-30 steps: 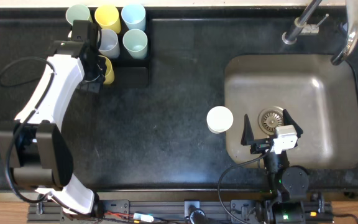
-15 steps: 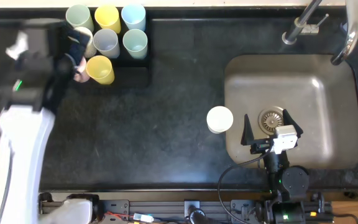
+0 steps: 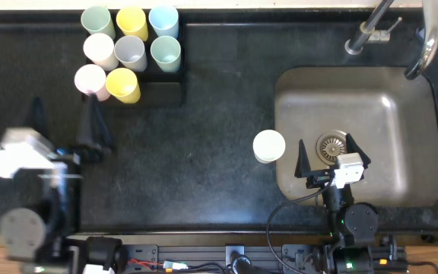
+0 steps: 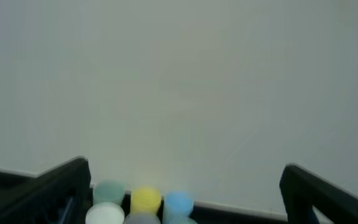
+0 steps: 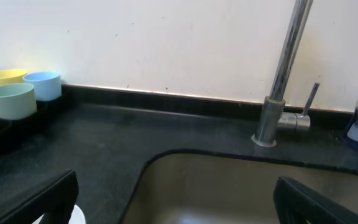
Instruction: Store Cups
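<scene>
You are seeing the left gripper (image 3: 62, 114) with its jaws spread wide, gripping and touching nothing. Its arm is drawing back from the cups, fingers pointing up the black counter (image 3: 204, 152) toward the cups. In its own wrist view the gripper (image 4: 185, 186) is facing the pale wall (image 4: 179, 81), with the cup mouths just beyond the fingers.

Eight cups (image 3: 130, 52) are standing grouped at the black rack (image 3: 162, 85) in the counter's far left corner. All are upright, mouths up, long axes vertical. A pale pink cup (image 3: 90, 78) and a yellow cup (image 3: 122, 84) are forming the nearest row, touching each other.

A single white cup (image 3: 269, 145) is standing on end on the counter, just beside the sink's (image 3: 401, 106) left rim. You cannot tell which end is facing up.

The right gripper (image 3: 325, 143) is hanging over the sink by the drain (image 3: 331, 146), jaws fully released, empty, near the white cup but apart from it. Its arm is tucked low at its base, fingers pointing toward the faucet (image 5: 278, 93).
</scene>
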`<move>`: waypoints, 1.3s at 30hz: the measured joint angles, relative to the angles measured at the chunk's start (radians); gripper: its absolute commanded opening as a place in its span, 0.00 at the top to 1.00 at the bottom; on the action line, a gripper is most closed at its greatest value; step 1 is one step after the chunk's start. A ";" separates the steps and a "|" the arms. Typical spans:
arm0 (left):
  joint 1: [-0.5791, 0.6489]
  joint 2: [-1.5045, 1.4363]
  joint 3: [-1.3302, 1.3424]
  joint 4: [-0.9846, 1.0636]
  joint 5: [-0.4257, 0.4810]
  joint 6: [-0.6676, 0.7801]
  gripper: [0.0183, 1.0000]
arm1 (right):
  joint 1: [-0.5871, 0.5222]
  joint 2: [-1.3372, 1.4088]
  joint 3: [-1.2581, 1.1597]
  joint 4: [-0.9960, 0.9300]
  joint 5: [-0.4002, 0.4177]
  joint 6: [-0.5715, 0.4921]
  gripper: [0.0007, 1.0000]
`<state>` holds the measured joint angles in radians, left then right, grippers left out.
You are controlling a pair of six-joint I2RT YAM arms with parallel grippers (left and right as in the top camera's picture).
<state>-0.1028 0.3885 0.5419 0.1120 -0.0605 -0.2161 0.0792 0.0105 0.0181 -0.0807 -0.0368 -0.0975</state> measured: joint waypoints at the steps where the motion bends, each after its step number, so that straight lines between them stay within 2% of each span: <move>1: 0.000 -0.036 -0.069 0.037 0.012 0.011 0.00 | 0.000 0.000 0.000 0.001 0.000 0.000 0.00; 6: 0.005 -0.207 -0.365 0.163 0.064 0.066 0.00 | 0.000 0.000 0.000 0.001 0.000 0.000 0.00; 11: 0.033 -0.362 -0.518 0.128 0.109 0.089 0.00 | 0.000 0.000 0.000 0.000 0.000 0.000 0.00; 21: 0.034 -0.377 -0.533 -0.185 0.129 0.097 0.00 | 0.000 0.000 0.000 0.001 0.000 0.000 0.00; 39: 0.034 -0.376 -0.533 -0.186 0.129 0.097 0.00 | 0.000 0.000 0.000 0.000 0.000 0.000 0.00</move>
<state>-0.0692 0.0124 0.0090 -0.0742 0.0685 -0.1196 0.0792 0.0109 0.0181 -0.0803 -0.0368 -0.0971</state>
